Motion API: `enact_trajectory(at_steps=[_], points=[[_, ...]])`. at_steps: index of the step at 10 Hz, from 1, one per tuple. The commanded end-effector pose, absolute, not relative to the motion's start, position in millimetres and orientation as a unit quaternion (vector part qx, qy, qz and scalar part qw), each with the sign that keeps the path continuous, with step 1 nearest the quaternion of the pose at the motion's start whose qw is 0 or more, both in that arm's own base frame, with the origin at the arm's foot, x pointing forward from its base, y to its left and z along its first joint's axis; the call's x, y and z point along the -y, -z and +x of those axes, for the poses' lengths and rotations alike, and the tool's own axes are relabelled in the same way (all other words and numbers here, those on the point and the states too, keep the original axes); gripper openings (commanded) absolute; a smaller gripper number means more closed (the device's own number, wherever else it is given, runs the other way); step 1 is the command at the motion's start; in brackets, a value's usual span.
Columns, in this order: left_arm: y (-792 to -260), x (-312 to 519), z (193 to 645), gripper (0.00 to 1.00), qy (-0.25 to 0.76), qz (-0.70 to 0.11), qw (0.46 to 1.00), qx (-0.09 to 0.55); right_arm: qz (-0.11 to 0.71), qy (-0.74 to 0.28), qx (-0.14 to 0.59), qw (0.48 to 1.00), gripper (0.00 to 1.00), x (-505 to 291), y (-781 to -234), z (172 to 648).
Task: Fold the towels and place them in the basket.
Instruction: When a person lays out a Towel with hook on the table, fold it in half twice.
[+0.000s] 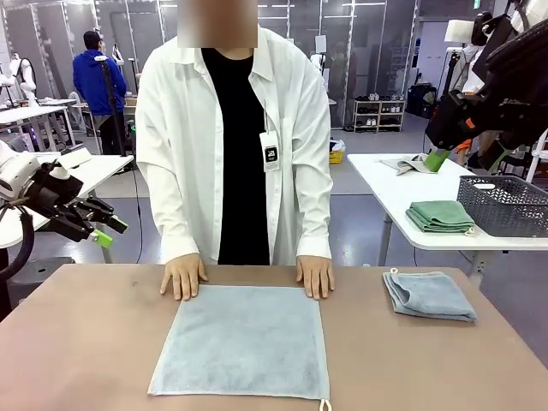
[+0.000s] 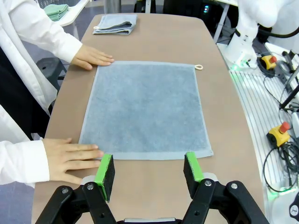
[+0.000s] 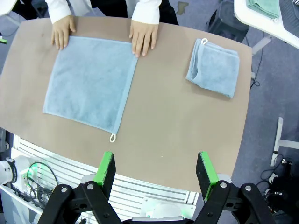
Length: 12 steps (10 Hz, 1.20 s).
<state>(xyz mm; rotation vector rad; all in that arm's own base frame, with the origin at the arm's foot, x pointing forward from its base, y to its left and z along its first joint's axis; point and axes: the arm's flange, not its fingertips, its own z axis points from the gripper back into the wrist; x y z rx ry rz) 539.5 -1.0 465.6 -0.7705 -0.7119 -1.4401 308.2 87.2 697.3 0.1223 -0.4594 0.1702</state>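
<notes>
One light blue-grey towel (image 1: 242, 341) (image 2: 147, 109) (image 3: 91, 81) lies spread flat on the brown table's middle, its loop tag at the near right corner. The person's hands (image 1: 182, 276) (image 1: 316, 276) press its far corners. A second towel (image 1: 428, 295) (image 2: 114, 24) (image 3: 212, 67) lies folded at the table's right. The dark grey basket (image 1: 505, 205) stands on a white table behind, at the right. My left gripper (image 1: 110, 231) (image 2: 149, 172) hovers open off the table's left side. My right gripper (image 1: 437, 160) (image 3: 156, 175) hangs open high at the right, with nothing between its fingers.
A folded dark green cloth (image 1: 439, 216) lies beside the basket on the white table (image 1: 394, 184). The person stands at the brown table's (image 1: 77, 342) far edge. Bare tabletop lies between the two towels and along the left side.
</notes>
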Motion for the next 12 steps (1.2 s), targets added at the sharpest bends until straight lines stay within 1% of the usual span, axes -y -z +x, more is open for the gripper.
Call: enact_trajectory(at_steps=[1,8,9,10,11,12], points=[[-468.1,1.2,538.6,0.75,0.63,-0.331,0.633,0.306,0.061,-0.083,0.228,0.968,0.87,-85.9,-697.4,307.8],[-465.6,1.0,539.5,0.76,0.629,-0.336,0.629,0.311,0.061,-0.084,0.227,0.968,0.87,-87.2,-697.3,308.2],[-484.5,13.4,527.0,0.76,0.633,-0.264,0.673,0.276,0.045,-0.155,0.245,0.956,0.87,-97.4,-697.3,305.8],[-504.4,26.2,510.6,0.76,0.646,-0.233,0.672,0.275,0.046,-0.231,0.263,0.936,0.87,-109.4,-696.9,301.5],[-523.9,45.5,491.1,0.93,0.671,-0.195,0.667,0.258,0.028,-0.283,0.277,0.918,0.87,-120.4,-697.8,297.7],[-539.9,65.5,473.7,0.96,0.687,-0.164,0.664,0.247,0.017,-0.339,0.293,0.894,0.87,-131.8,-698.3,293.8]])
